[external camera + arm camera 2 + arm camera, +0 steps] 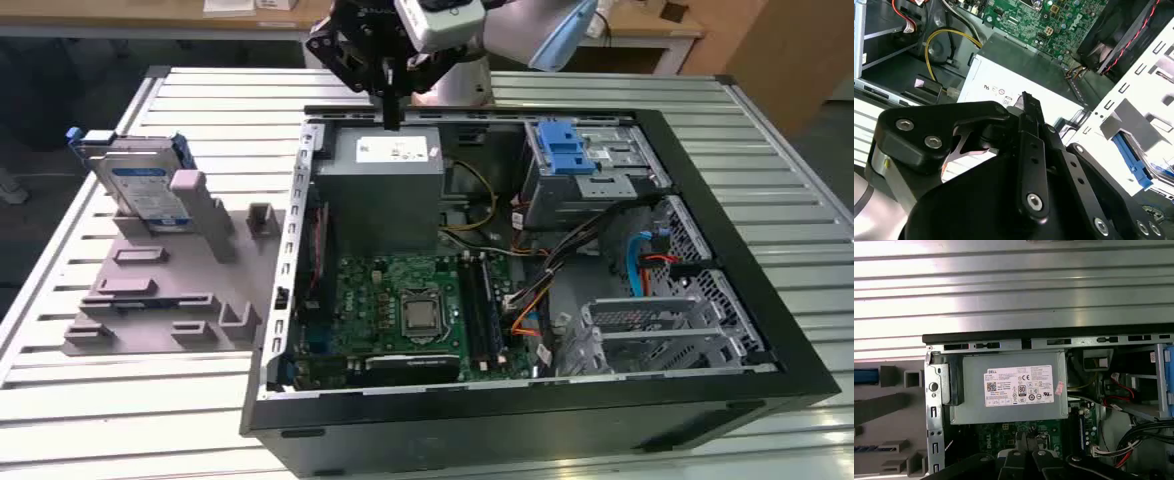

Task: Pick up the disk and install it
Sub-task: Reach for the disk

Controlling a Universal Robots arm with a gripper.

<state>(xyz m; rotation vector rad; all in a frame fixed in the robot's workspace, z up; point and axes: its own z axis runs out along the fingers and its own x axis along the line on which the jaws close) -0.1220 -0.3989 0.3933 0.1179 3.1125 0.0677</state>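
Holding gripper (390, 115) over grey power supply (387, 185) inside open computer case (534, 435), jaws pressed together, gripping nothing. Seeing disk (144, 185) upright in grey holder (147, 300) outside case, exterior view's left, well apart. Judging: opening wide, squaring to disk's flat faces. Exterior view giving disk's pose; first wrist view facing power supply's sticker (1019, 386) squarely.

One disk (139, 188); one open computer case (534, 425); one grey stand (150, 300); one claw (391, 118).
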